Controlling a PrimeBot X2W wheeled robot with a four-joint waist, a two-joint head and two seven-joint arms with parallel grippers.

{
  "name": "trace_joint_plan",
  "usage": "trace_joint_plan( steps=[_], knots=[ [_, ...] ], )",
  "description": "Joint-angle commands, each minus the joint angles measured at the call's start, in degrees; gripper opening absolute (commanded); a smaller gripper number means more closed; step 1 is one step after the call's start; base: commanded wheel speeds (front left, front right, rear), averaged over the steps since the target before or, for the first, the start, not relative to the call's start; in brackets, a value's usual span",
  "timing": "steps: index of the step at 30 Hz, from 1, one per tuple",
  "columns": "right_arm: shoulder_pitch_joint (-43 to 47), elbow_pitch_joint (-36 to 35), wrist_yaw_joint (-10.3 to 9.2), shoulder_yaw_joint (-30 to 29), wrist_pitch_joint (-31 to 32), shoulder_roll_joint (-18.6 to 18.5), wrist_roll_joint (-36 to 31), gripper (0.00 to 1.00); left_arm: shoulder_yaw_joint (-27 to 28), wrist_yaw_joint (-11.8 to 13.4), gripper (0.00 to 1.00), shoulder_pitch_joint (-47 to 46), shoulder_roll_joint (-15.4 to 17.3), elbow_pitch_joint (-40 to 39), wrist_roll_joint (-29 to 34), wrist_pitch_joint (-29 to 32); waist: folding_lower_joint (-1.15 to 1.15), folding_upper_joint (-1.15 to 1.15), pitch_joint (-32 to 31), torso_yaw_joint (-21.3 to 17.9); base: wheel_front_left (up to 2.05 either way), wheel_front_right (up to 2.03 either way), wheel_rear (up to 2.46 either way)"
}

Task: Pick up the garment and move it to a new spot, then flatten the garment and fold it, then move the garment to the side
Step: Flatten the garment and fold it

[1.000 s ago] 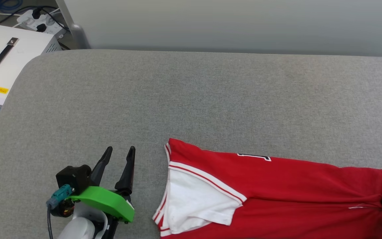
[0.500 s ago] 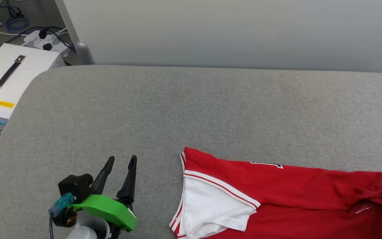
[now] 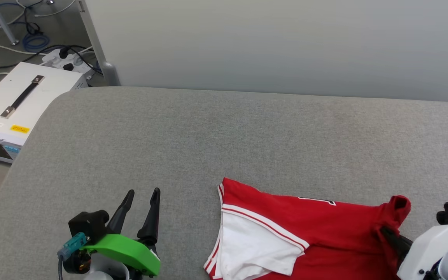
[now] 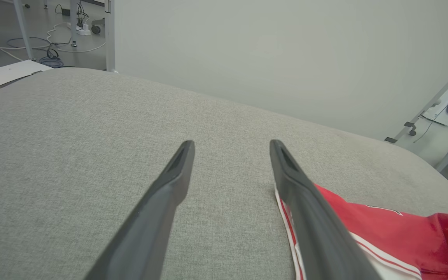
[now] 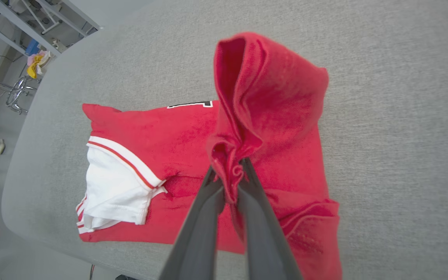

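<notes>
1. Garment point(image 3: 317, 229): your red knit jersey lies on the grey woven pad point(image 3: 247, 132), toward 5 o'clock in your head view. Most of it is flat, with a soft, slightly fuzzy nap.
2. Its white sleeve point(image 3: 255, 245), edged in red-and-white striped trim, sits at the shirt's 8 o'clock end. A sliver of black, white-outlined lettering shows along the 12 o'clock edge.
3. Your right gripper point(image 5: 228, 169) is clamped on a bunched fold of red cloth at the shirt's 3 o'clock end. That pinched part rises off the pad as a hollow, hood-like peak, while the rest stays down on the surface.
4. Your left gripper point(image 3: 143, 191) sits at 7 o'clock. Its two long, tapered dark fingers are spread with nothing between them, near the sleeve end and clear of it.
5. A white box point(image 3: 18, 101) with a black strap handle stands at 10 o'clock, off the pad's rounded corner. A power strip point(image 3: 66, 60) with cables lies beyond it at 11 o'clock.
</notes>
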Motion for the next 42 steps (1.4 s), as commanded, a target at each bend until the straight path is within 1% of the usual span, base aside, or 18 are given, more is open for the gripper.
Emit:
trace_joint_plan(
  steps=[1,5,8,13,18,22,24,28,29,30,31,35,40,42],
  knots=[
    [0.54,-1.31,-0.03,0.93,0.68,0.71,0.30,0.00,0.27,-0.42,1.00,1.08,-0.47,-0.10,0.54,-0.34,0.00,0.00,-0.19,0.58,0.00,0.00,0.00],
    [-0.28,-2.41,-0.03,4.47,1.46,2.00,1.03,0.00,0.40,-0.61,1.00,1.52,-0.72,0.11,0.62,-0.34,0.00,0.00,-0.30,1.30,0.00,0.00,0.00],
    [-1.41,-0.62,-0.03,7.80,-0.60,2.14,4.59,0.00,0.51,-0.79,1.00,1.56,-0.86,0.36,0.66,-0.34,0.00,0.00,-0.38,1.85,0.00,0.00,0.00],
    [-3.72,6.17,-0.03,14.74,-8.11,2.16,12.77,0.00,0.10,-1.10,1.00,1.31,-0.94,0.93,0.82,-0.28,0.00,0.00,-0.99,3.36,0.00,0.00,0.00],
    [-7.95,13.73,-0.03,22.76,-15.23,2.17,18.35,0.00,0.16,-1.00,1.00,1.04,-0.21,0.84,0.80,0.10,0.00,0.00,-1.13,4.48,0.00,0.00,0.00],
    [-11.86,19.85,-0.03,28.01,-19.82,2.17,22.05,0.00,-0.18,-1.00,1.00,0.84,0.09,0.59,0.85,0.60,0.00,0.00,-1.07,5.75,0.00,0.00,0.00],
    [-13.90,22.82,-0.03,29.85,-22.06,2.17,21.99,0.00,-0.41,-1.02,1.00,0.74,0.15,0.45,0.88,0.80,0.00,0.00,-0.92,6.38,0.00,0.00,0.00],
    [-17.55,28.76,-0.03,32.00,-26.29,2.18,19.53,0.00,-0.83,-1.04,1.00,0.38,0.26,0.29,0.98,1.18,0.00,0.00,-0.24,7.73,0.00,0.00,0.00],
    [-17.98,29.88,-0.03,32.45,-26.83,2.18,19.69,0.04,-0.88,-1.01,1.00,0.32,0.29,0.25,0.99,1.23,0.00,0.00,-0.09,7.99,0.00,0.00,0.00],
    [-18.47,31.13,-0.03,33.17,-27.42,2.18,19.94,0.44,-0.90,-0.97,1.00,0.25,0.32,0.19,0.98,1.25,0.00,0.00,0.07,8.24,0.00,0.00,0.00],
    [-18.79,31.95,-0.03,33.90,-27.80,2.18,20.16,1.00,-0.89,-0.96,1.00,0.21,0.37,0.15,0.95,1.26,0.00,0.00,0.16,8.41,0.00,0.00,0.00],
    [-19.49,32.93,-0.03,38.45,-28.79,2.18,24.55,1.00,-0.85,-0.88,1.00,0.33,0.57,0.07,0.84,1.19,0.00,0.00,0.20,8.69,0.00,0.00,0.00],
    [-20.26,30.98,-0.03,44.67,-28.55,2.18,33.03,1.00,-0.93,-0.57,1.00,0.87,0.76,0.21,0.71,1.25,0.00,0.00,-0.62,8.00,0.00,0.00,0.00],
    [-20.76,30.29,-0.03,46.11,-28.51,2.18,35.08,1.00,-0.96,-0.44,1.00,0.91,0.82,0.14,0.67,1.33,0.00,0.00,-0.85,7.50,0.00,0.00,0.00]
  ],
)
